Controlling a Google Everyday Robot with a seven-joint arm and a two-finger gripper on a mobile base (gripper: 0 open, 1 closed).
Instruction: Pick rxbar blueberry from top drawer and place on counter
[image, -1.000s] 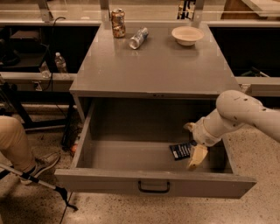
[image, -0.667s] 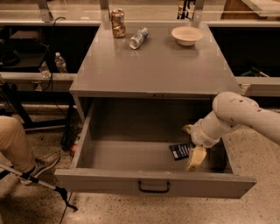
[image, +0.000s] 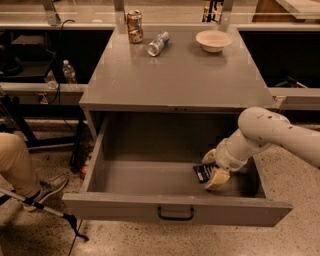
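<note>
The rxbar blueberry (image: 202, 173), a small dark wrapper with pale lettering, lies flat on the floor of the open top drawer (image: 150, 177), at its right side. My gripper (image: 213, 168) is down inside the drawer right at the bar. Its two pale fingers (image: 218, 179) stand apart, one on either side of the bar's right end. The bar still rests on the drawer floor. The counter (image: 180, 70) is the grey top above the drawer.
On the counter's far edge stand a can (image: 133, 26), a toppled silver-and-blue can (image: 157, 43) and a pale bowl (image: 214, 40). The drawer's front panel has a black handle (image: 175, 214). A person's leg and shoe (image: 30, 180) are at the left.
The gripper has shifted slightly left and lower onto the bar, and its fingers stand a little closer together. The bar has not moved.
</note>
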